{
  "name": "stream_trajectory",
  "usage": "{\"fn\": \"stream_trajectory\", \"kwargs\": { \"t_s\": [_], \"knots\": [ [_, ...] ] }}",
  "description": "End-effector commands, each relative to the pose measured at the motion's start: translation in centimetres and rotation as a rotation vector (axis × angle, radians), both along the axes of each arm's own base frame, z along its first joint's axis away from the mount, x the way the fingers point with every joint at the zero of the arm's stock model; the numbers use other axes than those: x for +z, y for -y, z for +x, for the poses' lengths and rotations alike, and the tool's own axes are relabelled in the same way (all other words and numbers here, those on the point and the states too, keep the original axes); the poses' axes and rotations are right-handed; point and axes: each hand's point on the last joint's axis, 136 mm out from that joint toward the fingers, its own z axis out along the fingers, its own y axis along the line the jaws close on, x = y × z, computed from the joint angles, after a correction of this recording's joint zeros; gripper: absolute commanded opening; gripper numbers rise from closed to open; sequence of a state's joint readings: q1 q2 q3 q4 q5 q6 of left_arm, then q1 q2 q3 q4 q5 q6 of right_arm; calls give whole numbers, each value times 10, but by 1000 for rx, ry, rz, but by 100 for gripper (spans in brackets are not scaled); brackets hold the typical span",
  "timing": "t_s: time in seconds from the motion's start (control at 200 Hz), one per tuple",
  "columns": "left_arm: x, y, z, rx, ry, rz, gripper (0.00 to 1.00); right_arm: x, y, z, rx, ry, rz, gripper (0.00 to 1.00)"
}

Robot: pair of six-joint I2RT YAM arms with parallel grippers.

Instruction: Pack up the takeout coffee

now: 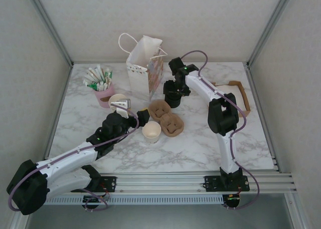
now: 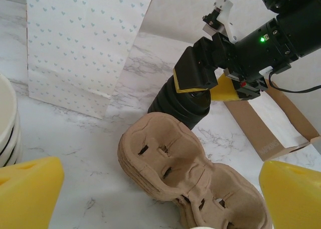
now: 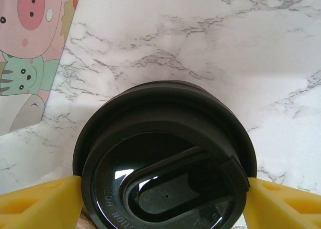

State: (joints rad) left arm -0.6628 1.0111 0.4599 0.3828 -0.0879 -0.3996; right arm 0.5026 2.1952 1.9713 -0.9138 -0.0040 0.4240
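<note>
The takeout coffee is out of view. My right gripper (image 1: 173,94) reaches down over a short stack of black lids (image 1: 173,101) beside the gift bag. In the right wrist view its yellow fingers (image 3: 40,204) press both sides of the top black lid (image 3: 165,169). A single lidless paper cup (image 1: 151,132) stands at mid-table. My left gripper (image 1: 142,117) hovers wide open just left of the brown pulp cup carriers (image 2: 170,164), its yellow fingertips (image 2: 30,189) far apart with nothing held between them.
A dotted white gift bag (image 1: 143,71) stands open at the back. Stacked cream cups (image 1: 118,100) and a pink holder of sachets (image 1: 103,87) sit at the left. An open brown cardboard box (image 1: 236,91) lies at the right, behind the right arm.
</note>
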Motion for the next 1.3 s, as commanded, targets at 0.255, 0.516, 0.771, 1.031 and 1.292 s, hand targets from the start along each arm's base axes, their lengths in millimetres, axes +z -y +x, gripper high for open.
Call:
{"fn": "stream_trajectory", "kwargs": {
  "t_s": [0.255,0.516,0.771,1.031,1.292],
  "knots": [
    [6,1,2,-10,19,-14,100,8,-3,0,-1,-3,9,75],
    [6,1,1,-12,21,-15,100,13,-2,-1,0,5,11,71],
    [6,1,1,-12,24,-18,100,21,-1,-4,2,16,20,71],
    [6,2,1,-16,24,-20,100,25,-1,-6,1,23,26,70],
    [7,1,1,-14,25,-23,100,25,0,-8,1,21,31,70]
  ]
}}
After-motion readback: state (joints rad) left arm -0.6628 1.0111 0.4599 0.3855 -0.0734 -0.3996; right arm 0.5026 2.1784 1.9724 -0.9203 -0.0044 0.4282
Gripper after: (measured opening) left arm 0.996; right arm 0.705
